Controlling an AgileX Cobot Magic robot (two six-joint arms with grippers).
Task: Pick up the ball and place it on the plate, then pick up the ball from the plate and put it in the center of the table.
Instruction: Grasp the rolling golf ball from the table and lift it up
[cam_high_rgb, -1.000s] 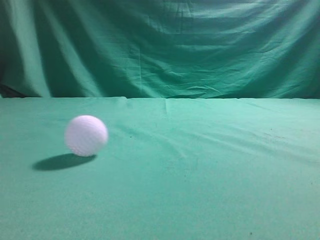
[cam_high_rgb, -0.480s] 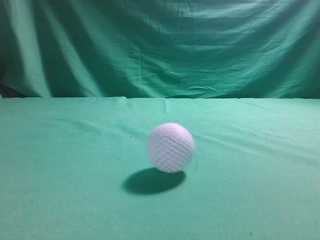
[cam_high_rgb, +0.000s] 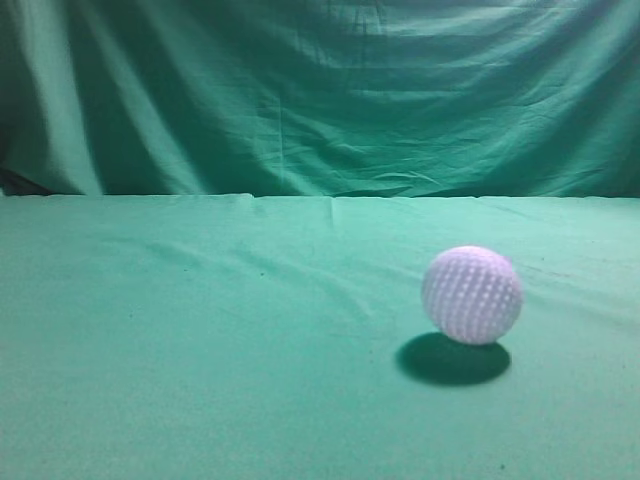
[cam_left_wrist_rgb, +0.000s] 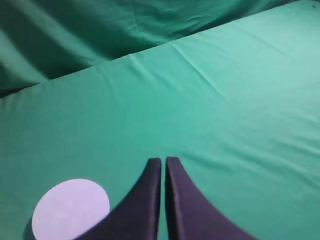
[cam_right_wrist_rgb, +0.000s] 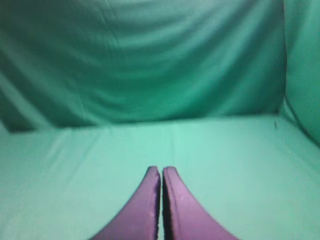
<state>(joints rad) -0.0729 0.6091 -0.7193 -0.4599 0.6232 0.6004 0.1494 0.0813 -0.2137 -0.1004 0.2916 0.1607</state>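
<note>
The ball (cam_high_rgb: 471, 294), a small white dimpled sphere with a lilac tint, sits on the light green table (cam_high_rgb: 200, 380) at the right of the exterior view, with its shadow under it. No gripper touches it, and no arm shows in that view. In the left wrist view a pale lilac round shape (cam_left_wrist_rgb: 70, 210), seemingly the ball, lies on the cloth just left of my left gripper (cam_left_wrist_rgb: 163, 161), which is shut and empty. My right gripper (cam_right_wrist_rgb: 161, 170) is shut and empty over bare cloth. No plate is in view.
A darker green draped curtain (cam_high_rgb: 320, 90) hangs behind the table's far edge. It also shows in the left wrist view (cam_left_wrist_rgb: 75, 30) and in the right wrist view (cam_right_wrist_rgb: 150, 60). The cloth has slight wrinkles.
The ball has moved across the table from the left, through the middle, to the right of the exterior view.
</note>
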